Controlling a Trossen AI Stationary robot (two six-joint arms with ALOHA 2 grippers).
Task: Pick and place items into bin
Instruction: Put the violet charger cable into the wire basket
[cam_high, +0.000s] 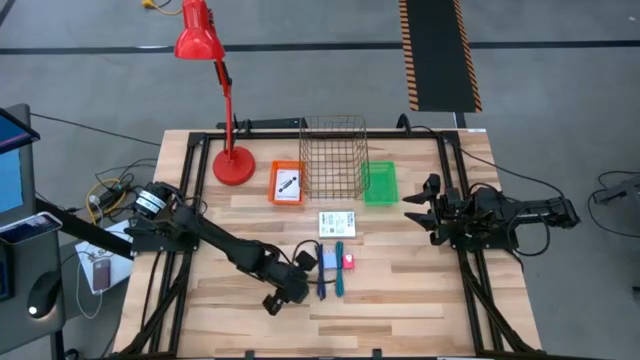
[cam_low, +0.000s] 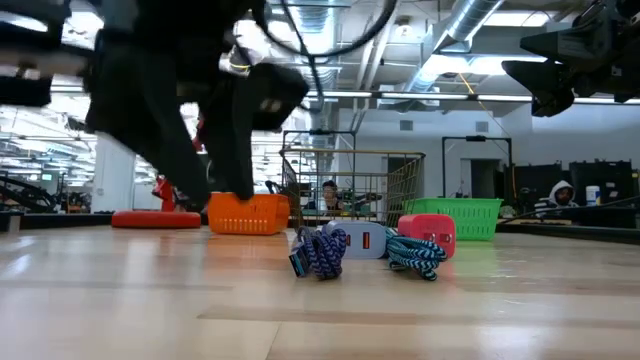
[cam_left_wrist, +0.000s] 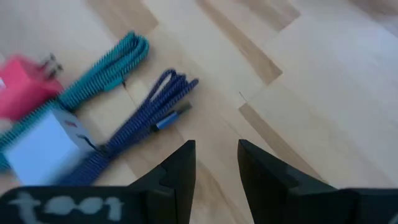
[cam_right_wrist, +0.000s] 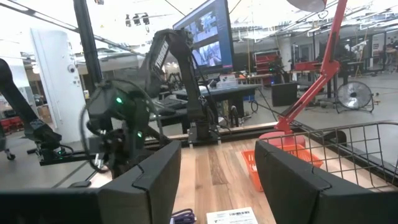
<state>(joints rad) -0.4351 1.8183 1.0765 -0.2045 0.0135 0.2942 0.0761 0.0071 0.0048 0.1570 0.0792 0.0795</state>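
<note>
A white printed card (cam_high: 337, 223) lies flat at mid-table. Nearer the front lie a blue-grey block (cam_high: 328, 258), a pink-red block (cam_high: 348, 261), a blue braided cord bundle (cam_left_wrist: 149, 121) and a teal one (cam_left_wrist: 106, 68). My left gripper (cam_left_wrist: 216, 163) hovers just left of them, slanting down, open, with bare wood between its fingers. In the high view my left gripper (cam_high: 306, 262) stands beside the blue braided cord bundle. My right gripper (cam_high: 418, 203) waits open and raised at the table's right. The wire bin (cam_high: 333, 155) stands at the back.
An orange tray (cam_high: 274, 185) holding a white card sits left of the wire bin, and a green tray (cam_high: 380, 170) sits right of it. A red desk lamp (cam_high: 232, 165) stands at the back left. Bare wood stretches along the near edge.
</note>
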